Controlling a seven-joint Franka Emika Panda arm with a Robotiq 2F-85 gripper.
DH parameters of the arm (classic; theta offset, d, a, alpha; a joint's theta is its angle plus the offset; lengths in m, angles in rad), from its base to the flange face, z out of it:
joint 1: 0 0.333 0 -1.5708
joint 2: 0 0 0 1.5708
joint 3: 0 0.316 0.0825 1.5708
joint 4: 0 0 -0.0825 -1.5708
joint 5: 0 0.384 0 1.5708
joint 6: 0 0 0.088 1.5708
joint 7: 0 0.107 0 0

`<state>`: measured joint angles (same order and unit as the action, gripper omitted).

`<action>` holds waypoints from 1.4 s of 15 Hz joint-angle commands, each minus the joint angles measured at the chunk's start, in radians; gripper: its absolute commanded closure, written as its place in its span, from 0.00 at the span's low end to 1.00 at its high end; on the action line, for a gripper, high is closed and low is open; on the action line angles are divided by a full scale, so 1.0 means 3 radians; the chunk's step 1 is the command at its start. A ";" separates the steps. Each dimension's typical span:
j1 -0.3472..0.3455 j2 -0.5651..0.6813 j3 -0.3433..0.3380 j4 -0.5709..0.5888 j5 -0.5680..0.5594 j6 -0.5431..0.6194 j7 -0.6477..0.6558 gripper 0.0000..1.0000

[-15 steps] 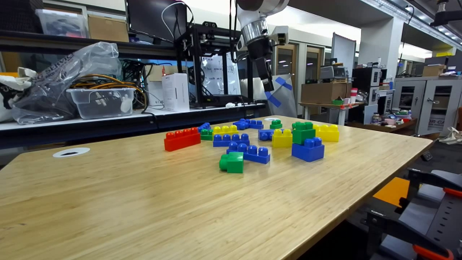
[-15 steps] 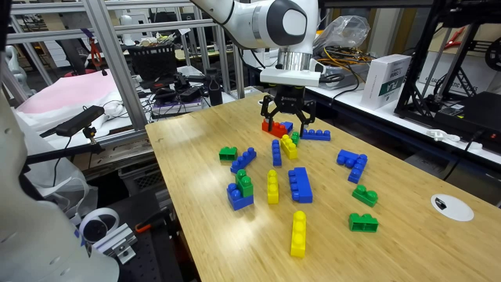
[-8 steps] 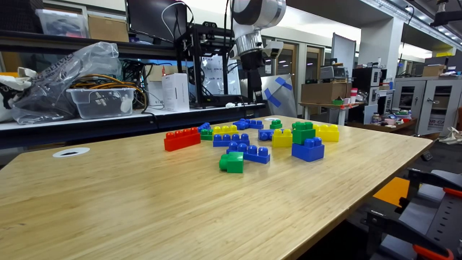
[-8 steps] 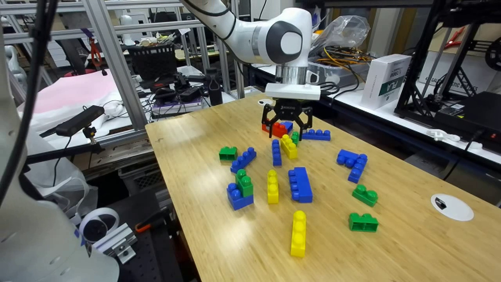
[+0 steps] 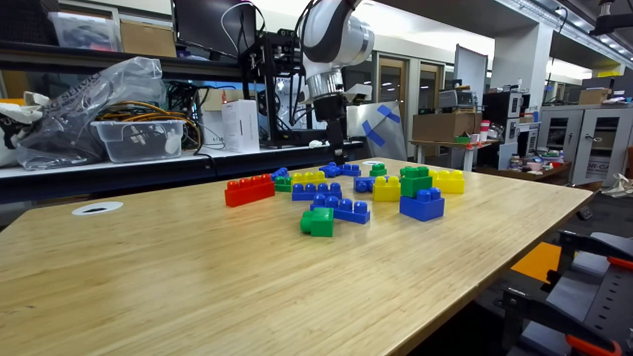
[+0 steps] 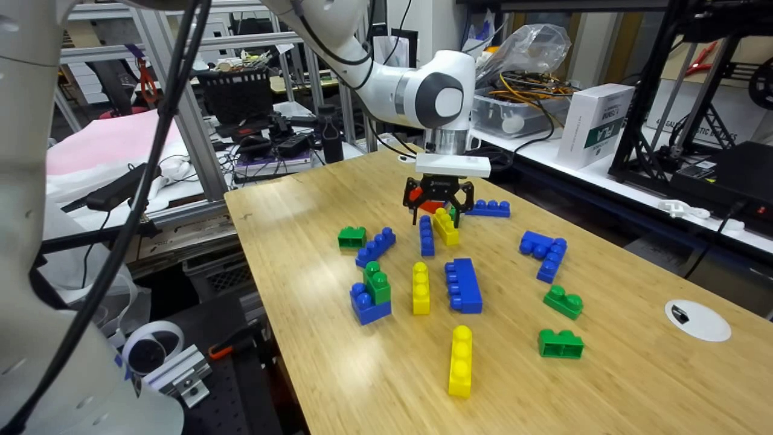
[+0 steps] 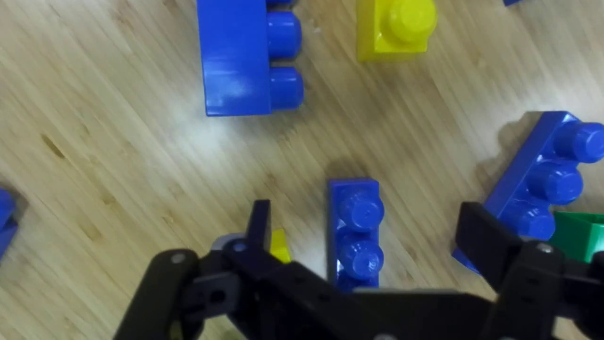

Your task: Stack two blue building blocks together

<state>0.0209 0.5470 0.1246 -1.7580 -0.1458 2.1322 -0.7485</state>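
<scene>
Several blue bricks with round studs lie on the table; I cannot tell which two are the task's. One blue brick (image 7: pixel 355 226) stands studs-up between my open fingers in the wrist view; it also shows in both exterior views (image 5: pixel 316 192) (image 6: pixel 426 235). My gripper (image 7: pixel 365 206) is open and empty above it, apart from it, and shows in both exterior views (image 5: pixel 339 160) (image 6: pixel 436 225). A second studded blue brick (image 7: pixel 542 174) lies angled near my right finger, partly hidden by it; it also shows in both exterior views (image 5: pixel 341 210) (image 6: pixel 375 246).
A blue brick (image 6: pixel 464 285) lies on its side. A yellow brick (image 6: pixel 447 228) sits close beside the blue one under me. A green brick (image 6: pixel 352 237) lies by the angled blue one. A green brick (image 6: pixel 377 284) sits on a blue block (image 6: pixel 370 311). A red brick (image 5: pixel 249 190) stands farther off.
My gripper has come down toward the bricks, shifting left in an exterior view, and stays open. The bricks have not moved.
</scene>
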 commanded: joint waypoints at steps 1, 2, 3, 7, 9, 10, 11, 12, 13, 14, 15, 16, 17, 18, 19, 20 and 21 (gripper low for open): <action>-0.0038 0.0195 0.0079 0.0204 0.0068 0.0016 -0.0145 0.00; -0.0037 0.0229 0.0096 0.0239 0.0073 0.0010 -0.0159 0.00; -0.0027 0.0268 0.0109 0.0277 0.0070 0.0005 -0.0155 0.00; -0.0012 0.0372 0.0156 0.0371 0.0069 0.0023 -0.0141 0.00; -0.0008 0.0401 0.0174 0.0401 0.0076 0.0021 -0.0133 0.00; -0.0001 0.0410 0.0177 0.0405 0.0073 0.0014 -0.0122 0.00; 0.0006 0.0417 0.0180 0.0408 0.0072 -0.0004 -0.0112 0.00; 0.0006 0.0411 0.0188 0.0402 0.0084 -0.0028 -0.0104 0.00; 0.0014 0.0408 0.0189 0.0384 0.0083 -0.0029 -0.0083 0.00; 0.0020 0.0388 0.0193 0.0343 0.0084 -0.0023 -0.0069 0.00; 0.0029 0.0379 0.0193 0.0318 0.0085 -0.0022 -0.0044 0.00; 0.0030 0.0336 0.0197 0.0260 0.0089 0.0004 -0.0026 0.00; 0.0036 0.0290 0.0197 0.0201 0.0084 0.0035 -0.0009 0.00; 0.0038 0.0244 0.0203 0.0154 0.0081 0.0056 -0.0006 0.00; 0.0044 0.0223 0.0204 0.0126 0.0074 0.0082 0.0007 0.00; 0.0042 0.0210 0.0213 0.0111 0.0077 0.0094 -0.0002 0.00; 0.0042 0.0206 0.0217 0.0103 0.0080 0.0096 -0.0004 0.00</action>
<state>0.0369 0.6445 0.1875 -1.6756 -0.1390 2.1322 -0.7498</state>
